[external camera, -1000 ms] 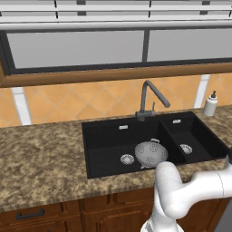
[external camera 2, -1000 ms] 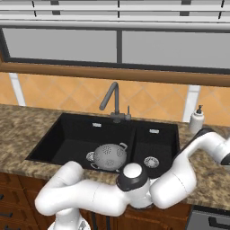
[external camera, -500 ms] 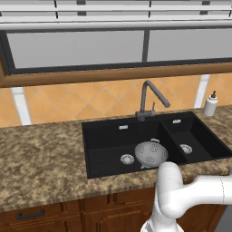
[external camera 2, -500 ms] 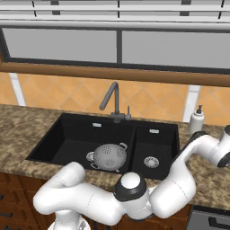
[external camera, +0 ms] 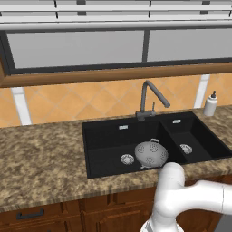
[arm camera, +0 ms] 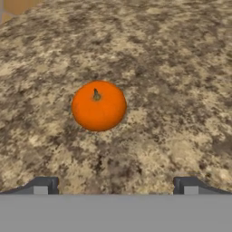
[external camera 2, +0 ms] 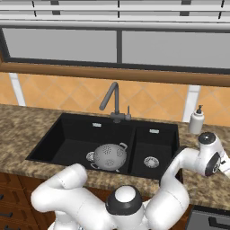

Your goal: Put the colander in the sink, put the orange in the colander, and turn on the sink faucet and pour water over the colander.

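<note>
The grey colander (external camera: 151, 153) (external camera 2: 109, 156) sits in the large basin of the black sink (external camera: 106, 138) (external camera 2: 67, 141), beside the round drain. The dark gooseneck faucet (external camera: 150, 97) (external camera 2: 110, 96) stands behind the divider, and no water stream shows at its tip. In the hand view the orange (arm camera: 99, 105) lies on the speckled granite counter, stem up. My gripper (arm camera: 115, 186) is open, its two tips spread wide and a short way back from the fruit, with nothing between them.
A white soap dispenser (external camera: 210, 104) (external camera 2: 196, 120) stands on the counter right of the sink. My arm stretches out to the right over the counter (external camera 2: 202, 188). A dark appliance top (external camera 2: 211, 220) shows at the lower right. A window runs above the backsplash.
My arm has swung lower in both base views. The colander, sink and faucet have not moved.
</note>
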Controlling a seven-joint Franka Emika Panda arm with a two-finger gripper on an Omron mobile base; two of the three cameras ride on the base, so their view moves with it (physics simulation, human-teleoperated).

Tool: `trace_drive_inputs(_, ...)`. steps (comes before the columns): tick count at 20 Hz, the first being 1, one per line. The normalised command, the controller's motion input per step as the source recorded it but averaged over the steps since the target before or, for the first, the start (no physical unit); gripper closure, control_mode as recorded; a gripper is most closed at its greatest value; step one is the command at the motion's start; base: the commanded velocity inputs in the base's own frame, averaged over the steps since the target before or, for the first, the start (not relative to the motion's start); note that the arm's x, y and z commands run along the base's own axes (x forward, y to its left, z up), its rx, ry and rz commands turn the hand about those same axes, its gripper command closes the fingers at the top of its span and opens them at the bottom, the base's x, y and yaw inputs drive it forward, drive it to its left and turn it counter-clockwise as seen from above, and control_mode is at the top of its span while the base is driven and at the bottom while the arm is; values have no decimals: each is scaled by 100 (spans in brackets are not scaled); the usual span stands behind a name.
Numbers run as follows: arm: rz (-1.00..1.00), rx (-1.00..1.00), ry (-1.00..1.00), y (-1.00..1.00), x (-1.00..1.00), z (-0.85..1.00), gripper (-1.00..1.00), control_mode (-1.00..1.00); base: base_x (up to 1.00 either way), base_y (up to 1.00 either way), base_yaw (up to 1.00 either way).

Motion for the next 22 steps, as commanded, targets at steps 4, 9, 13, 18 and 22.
trace_drive_inputs(4,0,0,6,-25,1,11,-100,-100,0,0,0)
trace_drive_inputs(9,0,0,9,-32,2,25,-100,-100,0,0,0)
trace_drive_inputs(13,1,0,14,-11,5,8,-100,-100,0,0,0)
trace_drive_inputs(18,3,0,9,0,25,-5,-100,-100,0,0,0)
trace_drive_inputs(22,6,1,7,0,29,-4,-100,-100,0,0,0)
